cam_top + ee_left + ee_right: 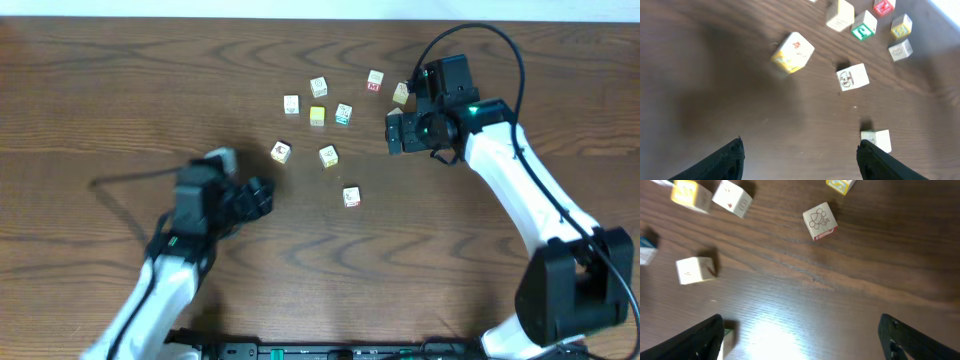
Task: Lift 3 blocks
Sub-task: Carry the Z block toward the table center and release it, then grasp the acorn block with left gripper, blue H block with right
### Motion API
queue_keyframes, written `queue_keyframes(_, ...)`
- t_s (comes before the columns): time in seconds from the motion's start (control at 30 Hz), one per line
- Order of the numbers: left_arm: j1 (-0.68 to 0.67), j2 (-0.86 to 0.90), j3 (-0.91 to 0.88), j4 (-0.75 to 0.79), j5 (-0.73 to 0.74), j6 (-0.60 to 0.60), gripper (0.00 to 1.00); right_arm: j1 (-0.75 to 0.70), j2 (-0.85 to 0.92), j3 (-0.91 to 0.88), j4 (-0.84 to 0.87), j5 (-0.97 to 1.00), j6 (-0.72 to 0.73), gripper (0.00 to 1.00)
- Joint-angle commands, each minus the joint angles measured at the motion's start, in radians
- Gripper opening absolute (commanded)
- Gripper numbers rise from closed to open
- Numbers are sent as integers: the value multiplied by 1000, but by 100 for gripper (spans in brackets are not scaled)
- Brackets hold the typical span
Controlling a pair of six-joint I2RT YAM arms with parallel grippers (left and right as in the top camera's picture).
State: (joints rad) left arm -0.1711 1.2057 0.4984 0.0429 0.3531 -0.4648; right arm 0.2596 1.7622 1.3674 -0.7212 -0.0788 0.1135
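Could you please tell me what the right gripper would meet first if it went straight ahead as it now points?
Probably the red-edged picture block, nearly centred ahead of the open right gripper; only table lies between, though depth is unclear.

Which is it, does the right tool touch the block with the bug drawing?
Apart. The right wrist view shows bare wood between the block and the open right tool.

table: dark wood | plain yellow cube: on table, just beside teal-marked cube, not touching
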Motion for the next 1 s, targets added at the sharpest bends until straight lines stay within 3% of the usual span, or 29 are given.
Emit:
queue_keyframes(0.0, -100, 164, 123, -6, -124, -13, 72, -10, 77, 15, 24, -16, -98, 91)
queue_keyframes(0.13, -169, 291, 208, -15, -183, -64, 67, -17, 188, 74, 33, 3, -114, 81)
queue_keyframes(0.33, -217, 414, 286, -19, -254, -122, 64, -46, 309, 205, 19, 11, -123, 91)
queue_keyframes(0.57, -231, 520, 385, -20, -310, -103, 65, -85, 360, 263, 21, 9, -183, 91)
queue_keyframes(0.73, -231, 521, 396, -35, -322, 15, 68, -85, 367, 263, 11, 5, -235, 91)
queue_keyframes(0.97, -217, 521, 425, -138, -369, 211, 69, -84, 373, 263, 39, -68, -249, 82)
